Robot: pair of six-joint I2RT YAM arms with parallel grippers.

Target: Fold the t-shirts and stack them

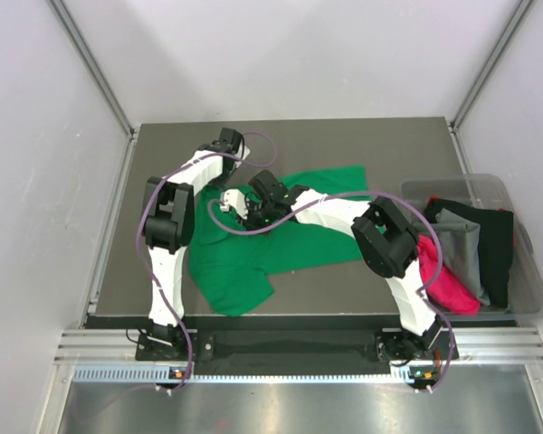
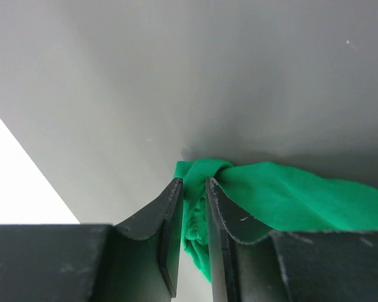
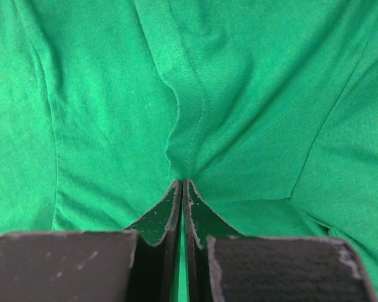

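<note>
L gripper (image 2: 194, 184) nipped narrow on green t-shirt (image 2: 290, 195) edge | R gripper (image 3: 182, 184) pinched tight on its seam | top cam: both grips unclear

spread t-shirt (image 1: 253, 258) on table (image 1: 389, 154), centre | left gripper (image 2: 194, 184), right gripper (image 3: 182, 182) side by side on its far-left part | bin (image 1: 452, 187) right of table, other t-shirts (image 1: 489, 244) in it

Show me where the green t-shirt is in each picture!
Top external: the green t-shirt lies spread mid-table, under both arms.
Left wrist: bunched at lower right, pinched in the left hand.
Right wrist: it fills the picture, puckered at the right hand.
Shared landmark: the dark table shows in the top and left wrist views only.
</note>
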